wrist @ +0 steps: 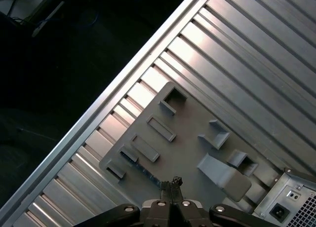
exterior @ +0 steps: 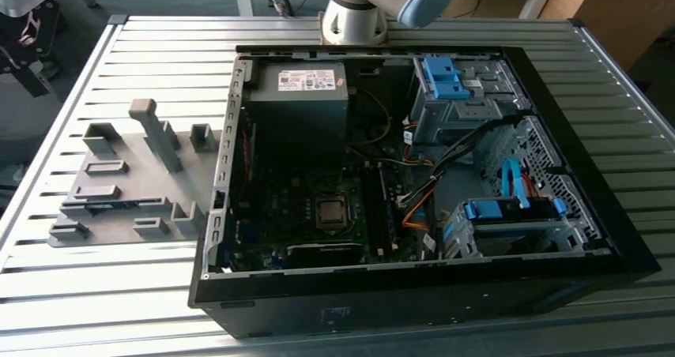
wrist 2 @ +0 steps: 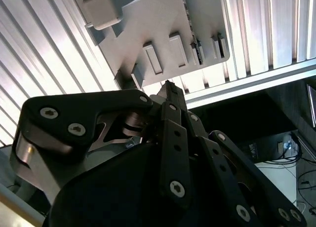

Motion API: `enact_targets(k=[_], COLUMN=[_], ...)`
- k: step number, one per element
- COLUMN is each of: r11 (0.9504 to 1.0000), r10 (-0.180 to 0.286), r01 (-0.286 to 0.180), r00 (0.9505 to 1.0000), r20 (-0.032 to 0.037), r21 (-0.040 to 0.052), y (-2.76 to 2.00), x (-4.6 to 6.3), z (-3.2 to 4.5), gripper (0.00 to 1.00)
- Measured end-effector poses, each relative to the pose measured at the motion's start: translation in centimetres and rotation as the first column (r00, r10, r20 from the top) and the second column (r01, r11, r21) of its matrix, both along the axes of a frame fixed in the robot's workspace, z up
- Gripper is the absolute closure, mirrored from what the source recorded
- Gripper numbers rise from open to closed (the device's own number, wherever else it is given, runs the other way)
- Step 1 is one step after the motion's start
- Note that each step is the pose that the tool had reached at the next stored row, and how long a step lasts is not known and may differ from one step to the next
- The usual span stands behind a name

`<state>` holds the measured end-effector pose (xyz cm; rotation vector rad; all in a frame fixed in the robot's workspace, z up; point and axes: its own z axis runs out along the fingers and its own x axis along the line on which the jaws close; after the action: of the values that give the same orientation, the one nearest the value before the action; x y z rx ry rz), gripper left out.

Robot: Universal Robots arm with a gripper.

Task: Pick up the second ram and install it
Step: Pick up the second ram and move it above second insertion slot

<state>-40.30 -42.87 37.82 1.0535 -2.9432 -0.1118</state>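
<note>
— What's laid out?
— A ribbed aluminium slat table (exterior: 63, 294), an open black tower computer case (exterior: 422, 306) lying on its side on it, and a grey plastic holder tray (exterior: 126, 185) just beside the case.
— The pincer?
— The black two-finger gripper (wrist: 172, 181) hangs above that tray, clenched shut on nothing.
— And the stick?
— The second ram (exterior: 106, 206), a thin blue circuit board, sits in a tray slot, long axis level, running across the exterior view. Light, stiff and brittle, I'd judge: pinch the flat faces mid-length, clear of the contacts.
</note>
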Motion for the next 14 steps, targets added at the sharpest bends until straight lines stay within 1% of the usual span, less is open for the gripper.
enact_targets(k=[7,11,14], r11=[1.0,0.9996,0.9988], r10=[0.009,0.026,0.048], r01=[-0.009,-0.026,-0.048], r00=[1.0,0.9996,0.9988], r20=[0.0,-0.0001,0.0], r21=[0.0,0.0,0.0], y=[0.0,0.0,0.0], x=[0.0,0.0,-0.01], z=[0.0,0.0,-0.01], gripper=[0.89,0.89,0.89])
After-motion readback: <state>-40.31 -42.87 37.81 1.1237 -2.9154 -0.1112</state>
